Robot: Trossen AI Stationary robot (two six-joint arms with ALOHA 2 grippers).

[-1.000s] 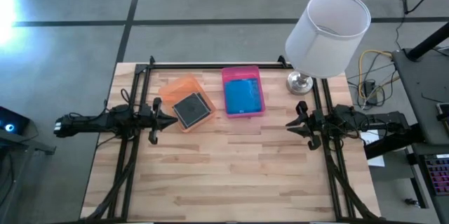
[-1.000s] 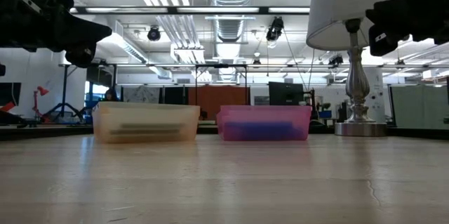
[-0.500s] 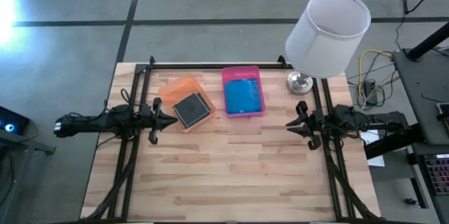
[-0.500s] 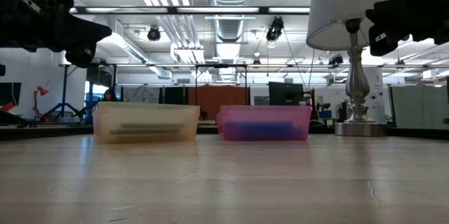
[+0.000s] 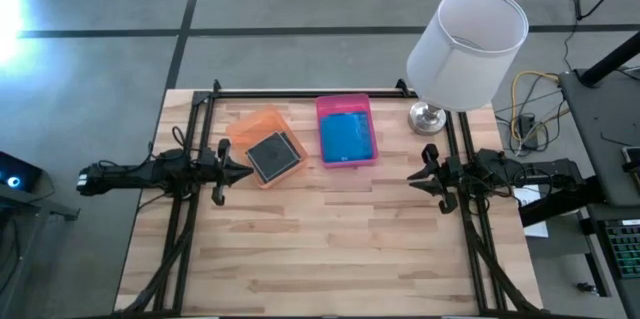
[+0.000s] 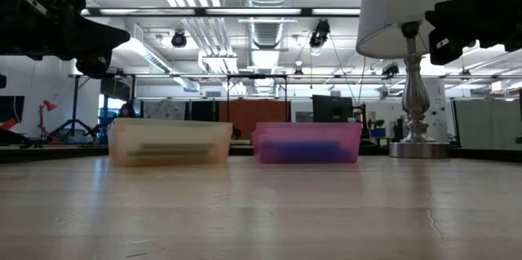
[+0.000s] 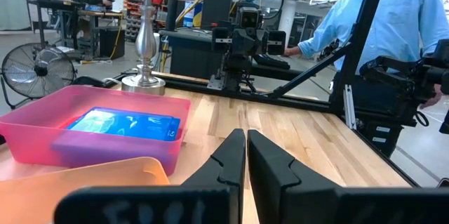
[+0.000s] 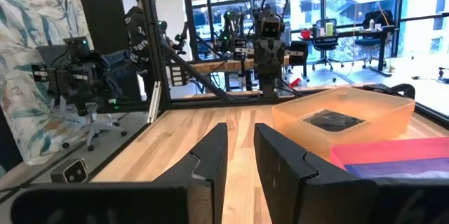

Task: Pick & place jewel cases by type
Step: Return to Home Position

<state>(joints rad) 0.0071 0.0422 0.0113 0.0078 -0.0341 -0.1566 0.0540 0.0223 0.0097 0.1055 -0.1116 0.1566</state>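
Observation:
A dark grey jewel case lies flat in the orange tray; it also shows in the right wrist view. Bright blue jewel cases lie stacked flat in the pink tray, also seen from the left wrist. Both trays stand on the far half of the table. My left gripper hovers shut just left of the orange tray, touching nothing. My right gripper hovers right of the pink tray, its fingers a small gap apart.
A lamp with a white shade and a silver base stands at the table's far right corner. Black frame rails run along the far edge and both sides. A person in a blue shirt stands beyond the table's right side.

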